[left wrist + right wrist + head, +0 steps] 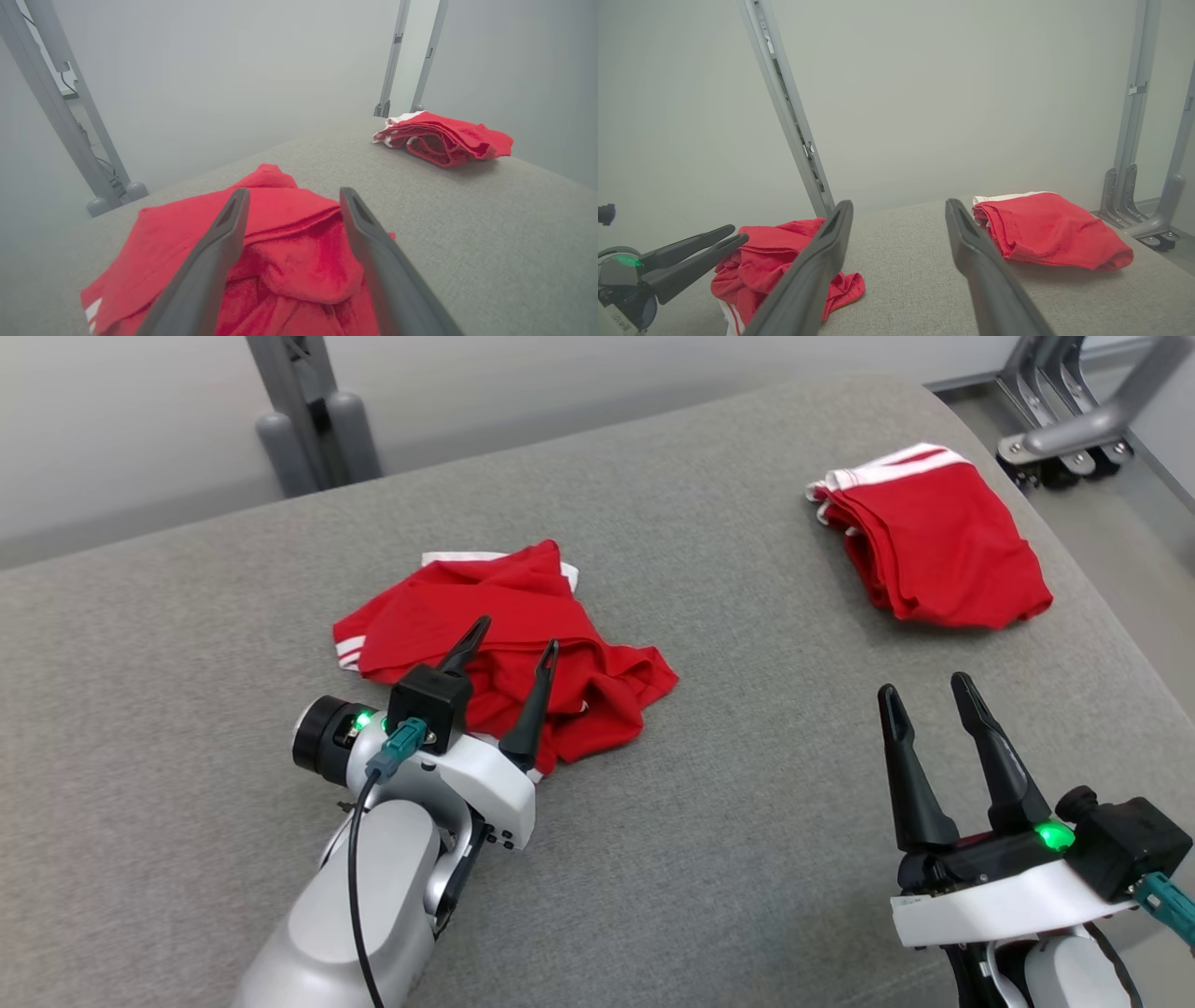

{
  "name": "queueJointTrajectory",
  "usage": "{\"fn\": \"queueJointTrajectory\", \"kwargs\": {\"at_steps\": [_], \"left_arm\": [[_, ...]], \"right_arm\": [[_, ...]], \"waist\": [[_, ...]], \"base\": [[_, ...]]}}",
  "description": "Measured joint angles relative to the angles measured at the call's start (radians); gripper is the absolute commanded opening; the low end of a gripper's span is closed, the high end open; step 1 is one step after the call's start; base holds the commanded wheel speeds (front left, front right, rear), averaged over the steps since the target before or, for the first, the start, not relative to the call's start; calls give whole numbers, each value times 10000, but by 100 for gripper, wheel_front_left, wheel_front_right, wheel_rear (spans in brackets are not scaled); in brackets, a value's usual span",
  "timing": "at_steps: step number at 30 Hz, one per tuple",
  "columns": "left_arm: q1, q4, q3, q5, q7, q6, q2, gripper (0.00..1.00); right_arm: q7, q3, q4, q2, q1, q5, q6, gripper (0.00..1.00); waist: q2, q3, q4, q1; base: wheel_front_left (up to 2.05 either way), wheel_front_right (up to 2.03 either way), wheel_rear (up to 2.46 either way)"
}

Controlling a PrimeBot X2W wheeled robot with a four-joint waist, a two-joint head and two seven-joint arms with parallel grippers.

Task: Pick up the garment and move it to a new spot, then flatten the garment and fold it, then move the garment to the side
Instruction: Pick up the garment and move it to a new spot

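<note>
Red garment (420,616) is lying in a crumpled heap on the grey padded top (747,784), just toward 9 o'clock from the middle of the head view. It is looking soft, thin and light, so it is likely going to bend, sag and fall open when it is being lifted. It is not going to break. A good place to take hold is looking like the bunched-up ridge on top of the heap. The edge with the white stripes at the heap's 9 o'clock side is another, since the fold there is thicker to pinch. Grabbing only one thin layer is risking the rest dragging behind.

The left gripper (518,633) is hanging over the heap with its two fingers spread wide apart, holding nothing. I cannot tell if the fingertips are touching the cloth. The right gripper (924,685) is waiting at 4 o'clock over bare padding, well apart from the heap. Its fingers are spread too and holding nothing.

A folded red pile (943,541) with white trim is sitting at 2 o'clock, near the far edge.

I am seeing no brand or words on either cloth. A tiny label is showing on the left gripper's body in the right wrist view, but it is too small to read.
</note>
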Motion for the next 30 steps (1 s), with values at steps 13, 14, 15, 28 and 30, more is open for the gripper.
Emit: {"fn": "queueJointTrajectory", "kwargs": {"at_steps": [13, 14, 15, 28, 30], "left_arm": [[2400, -2500, 1185, -201, -4, 888, 159, 100], [2608, -2725, 1344, -184, -4, 997, 199, 100], [2786, -2972, 1515, -178, -6, 1097, 219, 100], [5492, -5841, 3085, 819, -4, 1469, 249, 100], [5875, -5988, 3214, 911, -4, 1373, 228, 100]], "right_arm": [[-2, -67, 245, 8, 723, 56, 0, 100], [0, -59, 267, 4, 783, 58, 0, 100], [-2, -96, 272, 8, 827, 54, 0, 100], [0, -560, 286, 4, 1547, -297, 0, 100], [0, -642, 270, 2, 1728, -314, 0, 100]], "waist": [[0, -1336, 1681, 0], [0, -1444, 1831, 0], [0, -1547, 1975, 0], [0, -2506, 3196, 0], [0, -2613, 3300, 0]], "base": [[0, 0, 0], [0, 0, 0], [0, 0, 0], [0, 0, 0], [0, 0, 0]]}}
